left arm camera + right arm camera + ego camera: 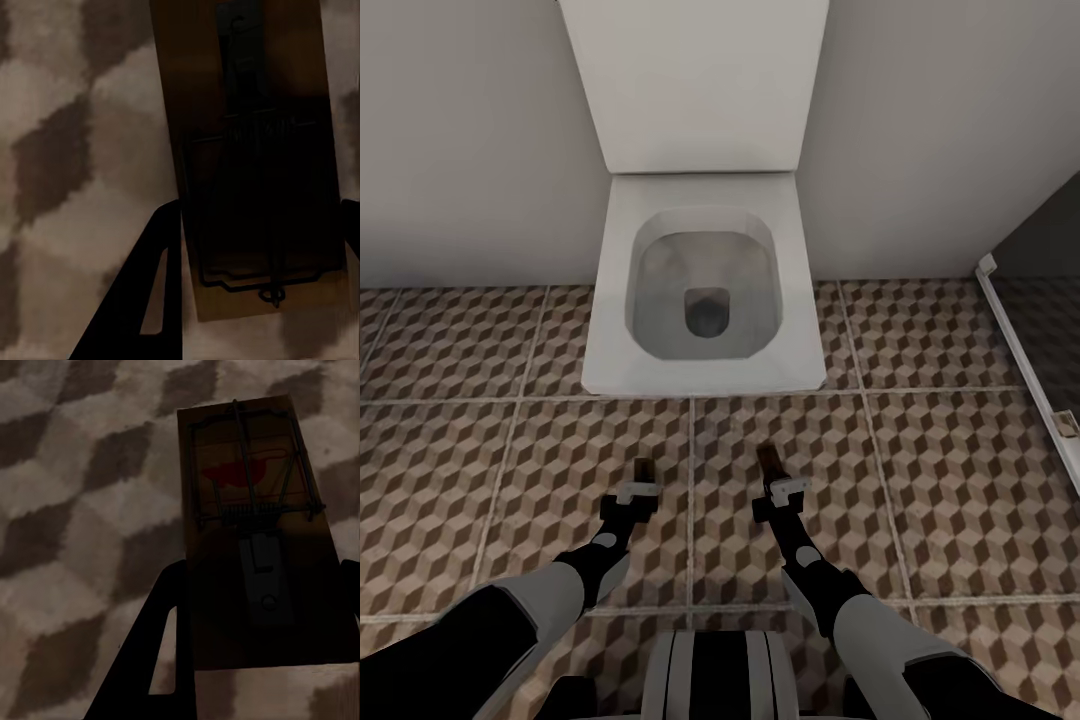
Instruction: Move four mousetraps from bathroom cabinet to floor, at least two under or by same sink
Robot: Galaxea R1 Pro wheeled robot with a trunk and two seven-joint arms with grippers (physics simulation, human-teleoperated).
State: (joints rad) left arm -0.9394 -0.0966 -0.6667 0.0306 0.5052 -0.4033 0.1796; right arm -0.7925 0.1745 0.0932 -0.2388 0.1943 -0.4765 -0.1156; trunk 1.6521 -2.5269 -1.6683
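**Item 1 — L gripper**, dark two-finger, lower centre-left of head view. Pinching a small flat brown wooden mousetrap; in L wrist view the board sits between the two dark fingers, one each side. Long axis runs out along the fingers, away from the wrist. Wire and spring parts visible; red mark not made out, board in shadow.

**Item 2 — R gripper**, same type, lower centre-right of head view. Pinching a second flat brown wooden mousetrap, red mark toward the far end, dark wire bar across it. Long axis also along the fingers, pointing toward frame top in head view.

**Item 3 — bathroom floor**, large square tiles, brown/beige/white cube pattern, pale grout. Directly below both traps; traps appear above it, contact cannot be told.

**Item 4 — white square-bowled toilet**, upper centre, against a pale wall; both traps point at its front edge, near but apart.

**Key relation:** each trap hangs over bare tile, floor straight beneath, both arms equally placed. Other two traps: whereabouts unknown.

**Judgement:** a toilet is not a sink; setting down here would likely not meet the sink condition.
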